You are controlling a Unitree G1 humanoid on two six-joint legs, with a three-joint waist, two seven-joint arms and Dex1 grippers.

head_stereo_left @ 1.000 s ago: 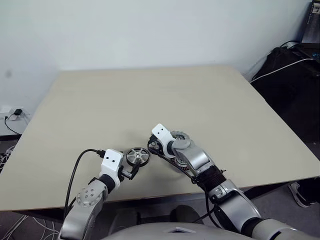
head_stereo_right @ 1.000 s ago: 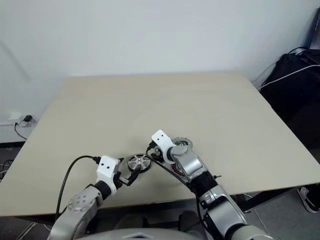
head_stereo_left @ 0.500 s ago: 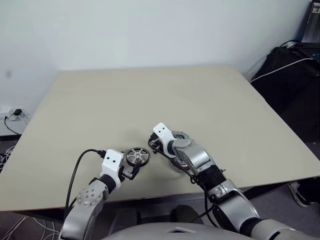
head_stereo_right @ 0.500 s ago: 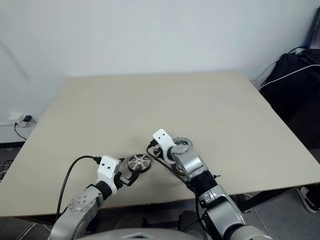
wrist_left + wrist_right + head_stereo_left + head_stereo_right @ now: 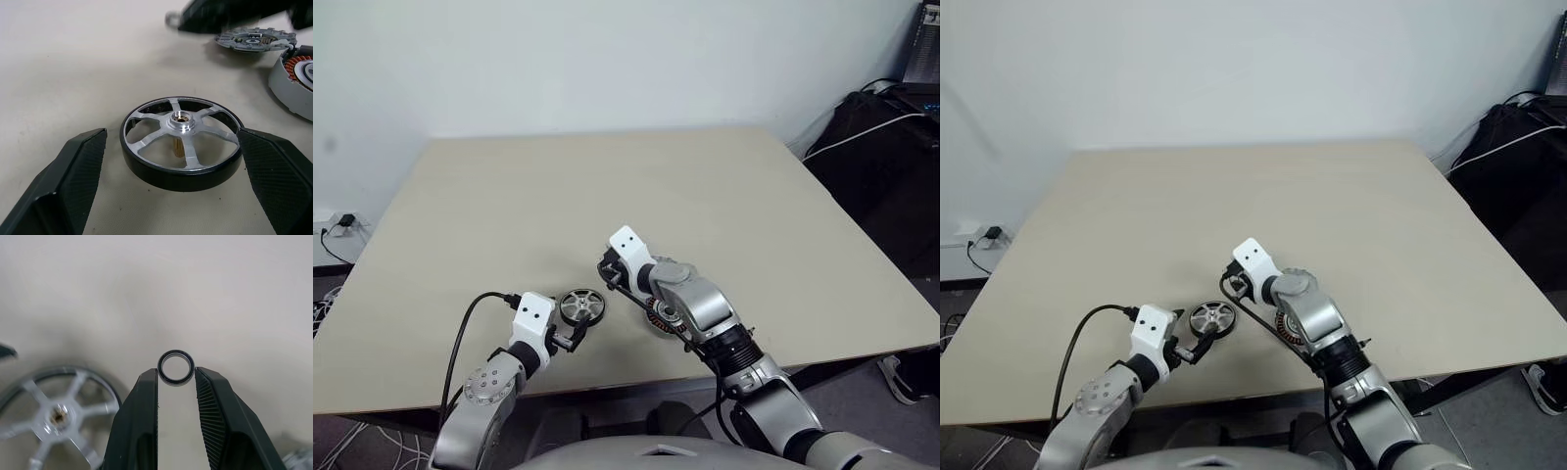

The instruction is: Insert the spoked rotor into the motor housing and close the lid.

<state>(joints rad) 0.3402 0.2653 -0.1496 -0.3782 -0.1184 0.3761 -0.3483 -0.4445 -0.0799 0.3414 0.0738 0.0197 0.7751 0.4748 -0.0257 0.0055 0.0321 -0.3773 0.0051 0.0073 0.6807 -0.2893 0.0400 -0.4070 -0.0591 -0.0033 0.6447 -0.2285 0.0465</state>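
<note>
**Rotor's sitting right between the left tool's fingers, right tool is busy with a tiny ring**

Starting at the left tool: its two black fingers are spread wide, and the spoked rotor lies flat on the counter right in the gap between them. One finger sits just beside the rim on each side; I can't tell if either actually touches. The rotor's hub points straight up, so it's a side-on pinch across the rim. That arm is low and tucked in near the counter's front edge, tool angled slightly down and toward the middle.

The right tool is pinched closed on a small dark ring, held at the fingertips above the counter. The rotor shows just off to one side below it. That arm reaches in over the middle, wrist bent down, tool pointing down and toward the robot's left.

Further out, past the rotor, are the lid, notched edge, flat on the counter, and the motor housing with its copper windings, just beside the rotor on the right arm's side.

My read: the left arm is clearly nearer, and the rotor needs a short carry toward the robot's right into the housing. Lid is still off.
</note>
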